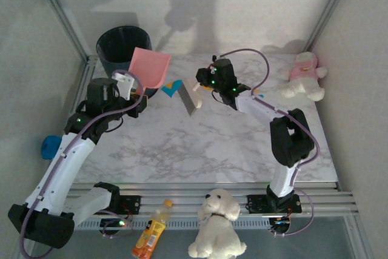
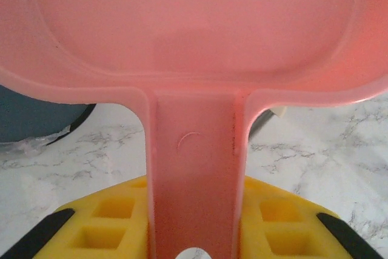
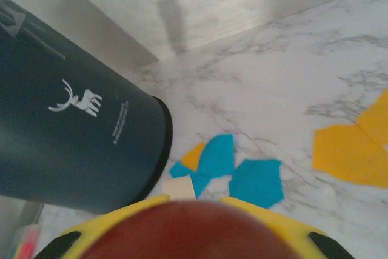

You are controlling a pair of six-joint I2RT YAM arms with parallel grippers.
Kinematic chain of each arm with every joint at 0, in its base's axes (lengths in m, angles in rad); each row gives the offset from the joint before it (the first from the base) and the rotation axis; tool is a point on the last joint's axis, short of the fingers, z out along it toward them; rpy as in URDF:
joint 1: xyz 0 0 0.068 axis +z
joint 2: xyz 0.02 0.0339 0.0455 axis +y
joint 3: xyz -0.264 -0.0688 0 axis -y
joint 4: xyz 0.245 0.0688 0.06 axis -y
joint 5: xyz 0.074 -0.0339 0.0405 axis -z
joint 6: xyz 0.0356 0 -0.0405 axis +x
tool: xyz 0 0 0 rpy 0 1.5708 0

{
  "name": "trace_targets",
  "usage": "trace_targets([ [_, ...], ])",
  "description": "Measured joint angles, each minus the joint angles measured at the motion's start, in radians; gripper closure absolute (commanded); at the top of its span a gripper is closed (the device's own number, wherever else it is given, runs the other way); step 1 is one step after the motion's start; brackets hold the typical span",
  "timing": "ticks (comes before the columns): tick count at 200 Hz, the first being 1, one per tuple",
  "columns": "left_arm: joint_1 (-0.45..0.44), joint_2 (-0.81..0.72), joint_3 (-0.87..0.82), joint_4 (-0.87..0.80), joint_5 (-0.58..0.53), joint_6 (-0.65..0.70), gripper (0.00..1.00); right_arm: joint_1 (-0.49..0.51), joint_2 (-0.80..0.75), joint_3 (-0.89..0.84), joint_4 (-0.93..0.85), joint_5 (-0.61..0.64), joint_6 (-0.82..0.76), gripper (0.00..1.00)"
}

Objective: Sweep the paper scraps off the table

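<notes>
Bin (image 1: pixel 121 50), dark and round, stands at the table's (image 1: pixel 200 150) rear left corner. The left gripper (image 1: pixel 134 92) holds a pink dustpan (image 1: pixel 150 67) raised and tilted, its open scoop against the bin's rim. In the left wrist view the dustpan (image 2: pixel 194 40) spreads across the top, and its handle runs down between the 2 yellow fingers (image 2: pixel 109 222) of the left gripper (image 2: pixel 194 235), which are clamped against its sides.

Just right of the bin's foot the paper scraps (image 1: pixel 171 88) lie flat on the marble, a small cluster of teal and orange. The right wrist view shows them closer: teal pieces (image 3: pixel 254 181) with 1 small orange bit touching them beside the bin (image 3: pixel 73 131), and larger orange pieces (image 3: pixel 348 150) lying apart to the right.

Right of the cluster in the top view, the right gripper (image 1: pixel 203 83) grips the pale upper end of a flat grey tool (image 1: pixel 193 101), which hangs tilted above the table near the scraps. In its own wrist view a blurred dark red shape sits between the yellow fingers (image 3: pixel 121 222) of the right gripper (image 3: pixel 194 222).

At the rear right corner lies a pink-and-white plush toy (image 1: pixel 305 76). Along the near rail are an orange bottle (image 1: pixel 151 230) and a white plush dog (image 1: pixel 217 222).
</notes>
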Motion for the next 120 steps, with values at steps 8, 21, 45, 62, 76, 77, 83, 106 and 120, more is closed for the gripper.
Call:
trace_targets([
  [8, 0.000, -0.003, -0.003, 0.000, 0.000, 0.000, 1.00, -0.001, 0.036, 0.040, -0.001, -0.007, 0.013, 1.00],
  [21, 0.000, -0.010, -0.011, 0.001, 0.000, -0.001, 1.00, -0.002, 0.089, 0.100, -0.002, -0.016, 0.031, 1.00],
  [45, 0.000, -0.014, -0.025, 0.001, 0.000, -0.005, 1.00, -0.002, 0.177, 0.208, -0.022, -0.027, 0.064, 1.00],
  [62, -0.001, -0.013, -0.033, 0.000, 0.000, -0.006, 1.00, -0.003, 0.238, 0.286, -0.035, -0.038, 0.090, 1.00],
  [76, -0.002, -0.014, -0.035, 0.001, 0.000, -0.008, 1.00, -0.003, 0.285, 0.347, -0.047, -0.046, 0.111, 1.00],
  [77, -0.002, -0.014, -0.035, 0.001, 0.000, -0.008, 1.00, -0.003, 0.289, 0.353, -0.050, -0.046, 0.113, 1.00],
  [83, -0.002, -0.014, -0.035, 0.001, -0.001, -0.009, 1.00, -0.002, 0.309, 0.378, -0.057, -0.046, 0.122, 1.00],
  [106, -0.003, -0.014, -0.038, 0.002, -0.003, -0.009, 1.00, -0.003, 0.371, 0.459, -0.091, -0.044, 0.156, 1.00],
  [120, -0.003, -0.014, -0.039, 0.002, -0.003, -0.009, 1.00, -0.002, 0.407, 0.505, -0.111, -0.043, 0.177, 1.00],
])
